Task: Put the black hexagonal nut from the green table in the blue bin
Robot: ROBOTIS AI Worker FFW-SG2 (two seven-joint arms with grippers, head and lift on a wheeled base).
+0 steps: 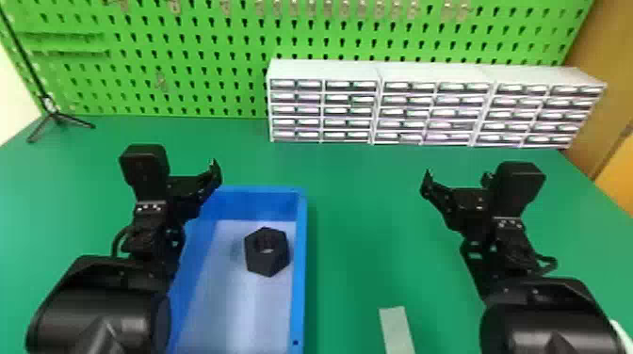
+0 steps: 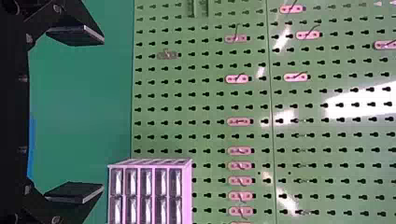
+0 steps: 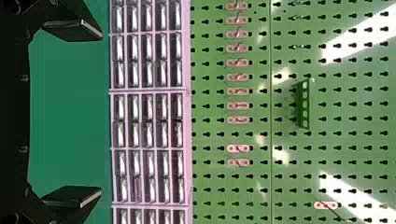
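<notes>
Blue bin (image 1: 300,263) — open above, drawers (image 1: 351,110) blocking behind

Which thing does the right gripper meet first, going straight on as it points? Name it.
Most likely the drawer units at the back of the green table: they stand ahead of the right gripper. Its height is hard to judge, so it might just clear them and reach the pegboard.
</notes>
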